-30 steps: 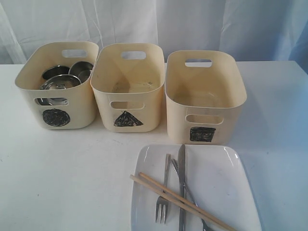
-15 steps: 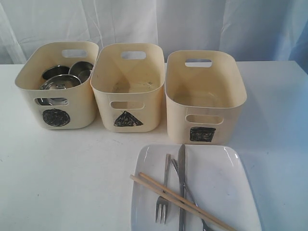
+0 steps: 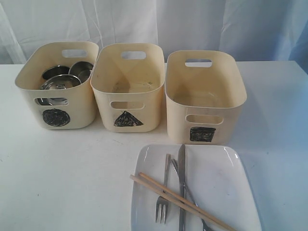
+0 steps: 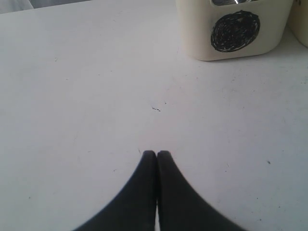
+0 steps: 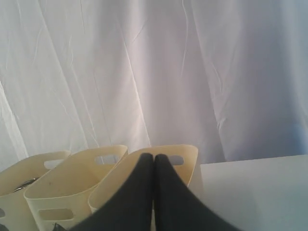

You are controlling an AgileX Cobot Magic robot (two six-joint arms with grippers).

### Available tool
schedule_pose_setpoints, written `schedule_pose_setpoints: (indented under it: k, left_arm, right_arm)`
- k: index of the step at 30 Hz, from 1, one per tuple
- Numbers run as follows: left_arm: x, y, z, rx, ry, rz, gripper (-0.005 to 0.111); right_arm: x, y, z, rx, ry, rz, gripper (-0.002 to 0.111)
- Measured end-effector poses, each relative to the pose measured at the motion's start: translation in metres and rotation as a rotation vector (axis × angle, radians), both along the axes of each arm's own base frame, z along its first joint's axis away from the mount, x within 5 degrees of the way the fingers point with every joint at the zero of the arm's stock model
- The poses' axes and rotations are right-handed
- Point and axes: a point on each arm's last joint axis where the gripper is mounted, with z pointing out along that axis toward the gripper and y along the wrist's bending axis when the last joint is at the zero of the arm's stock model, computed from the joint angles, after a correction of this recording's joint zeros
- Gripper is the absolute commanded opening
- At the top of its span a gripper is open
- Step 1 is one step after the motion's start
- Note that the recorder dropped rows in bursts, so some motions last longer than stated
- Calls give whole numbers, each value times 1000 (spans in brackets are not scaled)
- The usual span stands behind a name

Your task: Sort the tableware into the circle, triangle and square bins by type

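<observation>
Three cream bins stand in a row. The circle bin (image 3: pixel 57 86) on the left holds steel bowls and mugs (image 3: pixel 62 79). The triangle bin (image 3: pixel 127 89) in the middle and the square bin (image 3: pixel 204 98) on the right look empty. In front lies a white plate (image 3: pixel 221 187) carrying a fork (image 3: pixel 163 192), a knife (image 3: pixel 181 185), a spoon (image 3: pixel 190 195) and chopsticks (image 3: pixel 178 199). Neither arm shows in the exterior view. My left gripper (image 4: pixel 156 153) is shut and empty over bare table short of the circle bin (image 4: pixel 236 29). My right gripper (image 5: pixel 153 156) is shut and empty, facing the square bin (image 5: pixel 185 159).
A white curtain (image 3: pixel 192 24) hangs behind the bins. The table (image 3: pixel 72 178) is white, and its right part (image 5: pixel 255 192) shows beside the square bin in the right wrist view.
</observation>
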Motion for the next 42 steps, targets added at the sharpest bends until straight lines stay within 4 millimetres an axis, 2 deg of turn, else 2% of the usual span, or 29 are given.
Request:
schedule_pose_setpoints:
  k: [9,17,28,32,36,42]
  left_arm:
    - [0,0,0,0,0,0,0]
    - [0,0,0,0,0,0,0]
    - [0,0,0,0,0,0,0]
    - [0,0,0,0,0,0,0]
    - [0,0,0,0,0,0,0]
    - [0,0,0,0,0,0,0]
  right_arm:
    - [-6,-1,15,98,15,21,0]
    - [-9,-2,28,319,-79,75,0]
    - [-9,-2,28,340,-79,81,0]
    - [-9,-2,27,248,-68,56,0]
    - [-10,-2,26,50,-38,12,0]
    - [-10,-2,46,-125,-25,-18,0]
